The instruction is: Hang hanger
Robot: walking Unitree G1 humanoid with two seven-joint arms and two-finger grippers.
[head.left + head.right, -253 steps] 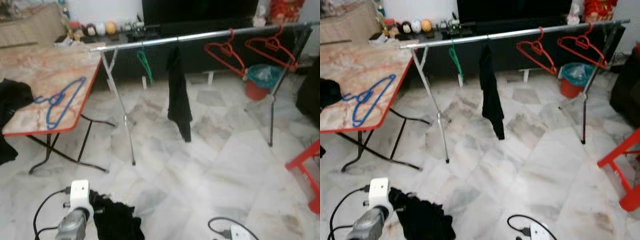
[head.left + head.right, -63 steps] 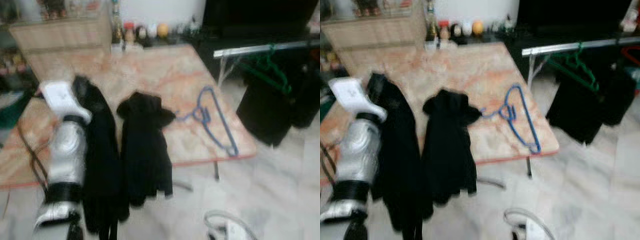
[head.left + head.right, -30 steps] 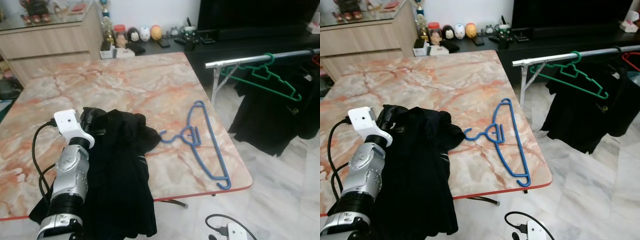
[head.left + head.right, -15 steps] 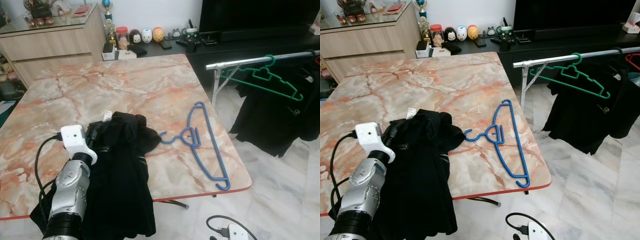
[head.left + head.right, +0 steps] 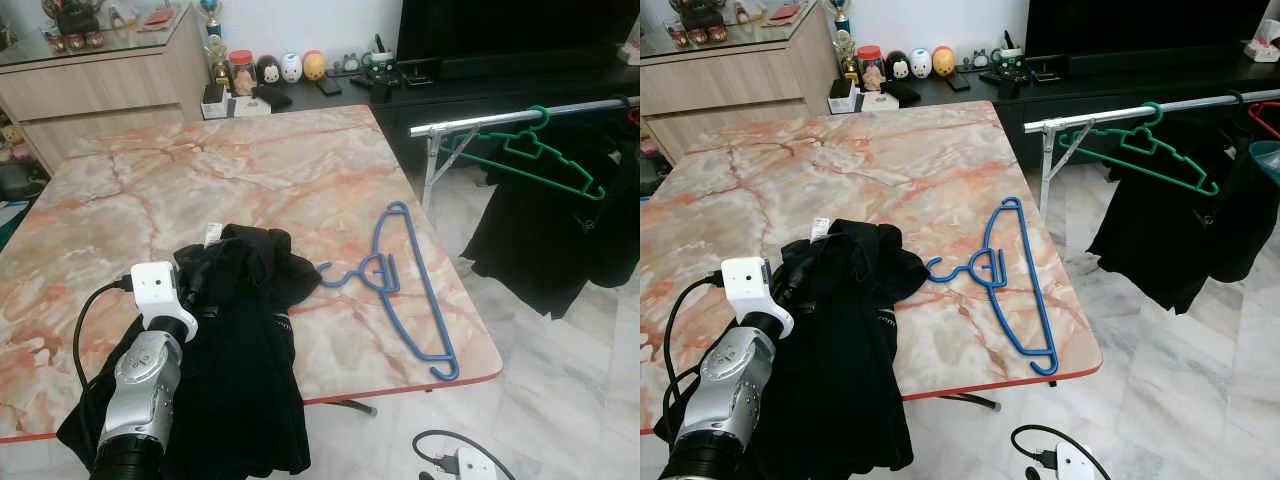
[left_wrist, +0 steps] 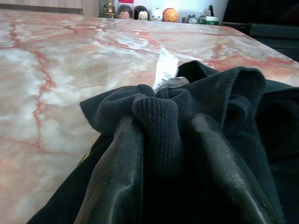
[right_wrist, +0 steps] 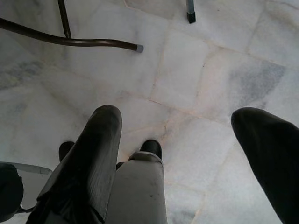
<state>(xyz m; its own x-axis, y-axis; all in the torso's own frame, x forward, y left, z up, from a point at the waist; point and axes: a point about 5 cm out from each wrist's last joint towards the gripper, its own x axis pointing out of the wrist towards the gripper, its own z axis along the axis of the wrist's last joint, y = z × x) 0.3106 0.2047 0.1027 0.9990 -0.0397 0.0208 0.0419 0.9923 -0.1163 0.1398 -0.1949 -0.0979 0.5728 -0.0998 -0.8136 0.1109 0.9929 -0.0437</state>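
A blue hanger (image 5: pixel 410 285) lies flat on the marble-patterned table (image 5: pixel 250 170), near its right edge. To the left of the hanger a black garment (image 5: pixel 245 370) is heaped on the table and droops over the front edge. My left gripper (image 6: pixel 161 116) is shut on a fold of that garment near its white label. A green hanger (image 5: pixel 525 155) hangs on the silver rail (image 5: pixel 500 118) to the right of the table, with a black cloth (image 5: pixel 545 230) hanging behind it. My right gripper (image 7: pixel 182 130) hangs open over the floor.
A wooden sideboard (image 5: pixel 110 75) and a dark TV console (image 5: pixel 480 70) with small figurines stand behind the table. The white camera on my right wrist, with its cable (image 5: pixel 465 462), is above the marble floor. A red hanger (image 5: pixel 1265 115) hangs further along the rail. Table legs (image 7: pixel 70 39) stand close to my right gripper.
The camera has swung from the rack to the table. My left gripper moved to the black garment on the table and has drawn back slightly toward me in the last half second.
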